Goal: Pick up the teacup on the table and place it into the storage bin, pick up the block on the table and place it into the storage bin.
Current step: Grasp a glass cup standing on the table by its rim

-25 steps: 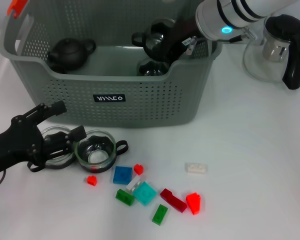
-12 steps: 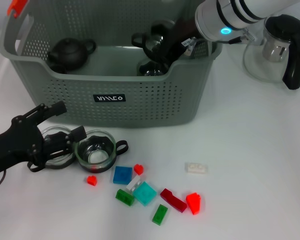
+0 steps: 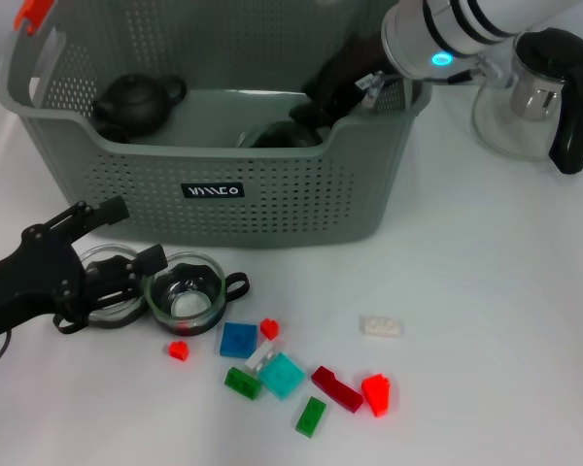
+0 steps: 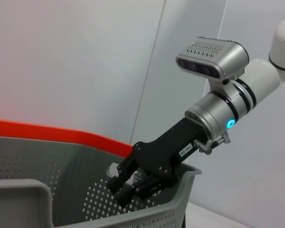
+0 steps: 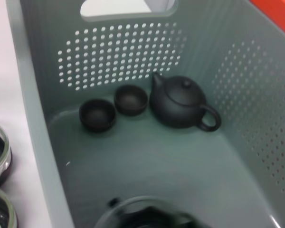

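The grey-green storage bin [image 3: 272, 199] stands at the back of the table. My right gripper [image 3: 323, 97] reaches down into its right end, letting go of a dark-rimmed glass teacup [image 3: 277, 136] that is low inside and mostly hidden by the front wall. The right wrist view shows that teacup [image 5: 147, 216] close under the camera. The left wrist view shows the right gripper [image 4: 126, 187] inside the bin's rim [image 4: 133, 213]. My left gripper [image 3: 131, 235] rests open over one glass teacup [image 3: 109, 289], with another teacup [image 3: 185, 296] beside it. Several coloured blocks lie in front, including a blue block [image 3: 238, 340] and a cyan block [image 3: 282, 374].
A black teapot [image 5: 180, 102] and two small dark cups [image 5: 97, 114] sit on the bin floor. A glass kettle [image 3: 534, 92] with a black handle stands to the right of the bin. A white block [image 3: 381, 326] lies apart from the others.
The right gripper has started to open, and its teacup now sits lower inside the bin. The left arm has not moved.
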Controlling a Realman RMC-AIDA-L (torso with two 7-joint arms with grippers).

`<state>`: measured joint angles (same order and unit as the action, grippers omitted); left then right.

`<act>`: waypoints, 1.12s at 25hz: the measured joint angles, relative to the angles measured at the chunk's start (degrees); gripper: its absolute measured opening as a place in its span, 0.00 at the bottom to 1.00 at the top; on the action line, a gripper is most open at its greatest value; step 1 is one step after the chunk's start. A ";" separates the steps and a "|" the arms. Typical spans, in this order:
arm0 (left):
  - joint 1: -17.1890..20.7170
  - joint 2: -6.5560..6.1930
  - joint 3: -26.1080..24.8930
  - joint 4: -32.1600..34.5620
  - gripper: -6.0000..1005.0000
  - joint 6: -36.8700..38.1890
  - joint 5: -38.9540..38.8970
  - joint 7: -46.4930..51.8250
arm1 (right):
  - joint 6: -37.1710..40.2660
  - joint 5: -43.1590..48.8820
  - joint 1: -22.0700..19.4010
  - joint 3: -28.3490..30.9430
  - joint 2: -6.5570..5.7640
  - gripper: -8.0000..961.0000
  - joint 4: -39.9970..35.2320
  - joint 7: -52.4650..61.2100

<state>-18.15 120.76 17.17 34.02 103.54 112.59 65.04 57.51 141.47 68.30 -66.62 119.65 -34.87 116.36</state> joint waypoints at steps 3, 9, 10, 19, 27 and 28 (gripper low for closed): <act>0.12 0.00 -0.16 0.13 0.93 0.09 0.00 0.00 | 0.39 -0.11 -0.85 0.05 0.14 0.37 -2.75 0.00; 0.22 0.00 -0.29 0.30 0.93 0.17 -0.02 0.00 | 2.50 -4.72 -4.43 0.57 0.46 0.42 -12.89 -0.04; 0.24 -0.01 -0.30 0.32 0.93 0.18 -0.04 0.00 | 3.07 -5.98 -5.13 0.58 0.38 0.43 -14.56 -0.09; 0.08 -0.37 -0.29 0.65 0.93 0.96 -0.21 0.06 | 10.62 -17.43 -14.04 0.31 0.40 0.60 -32.39 -0.57; 0.04 -0.55 -0.29 1.70 0.93 2.03 -0.41 0.37 | 16.40 -26.28 -22.85 0.51 0.42 0.82 -40.77 -4.28; 0.04 -0.58 -0.29 1.82 0.93 2.17 -0.44 0.39 | 17.77 -27.42 -23.82 0.35 0.45 0.86 -41.37 -5.64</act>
<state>-18.11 120.18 16.88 35.84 105.71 112.16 65.43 75.27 114.05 44.48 -66.28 120.10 -76.24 110.72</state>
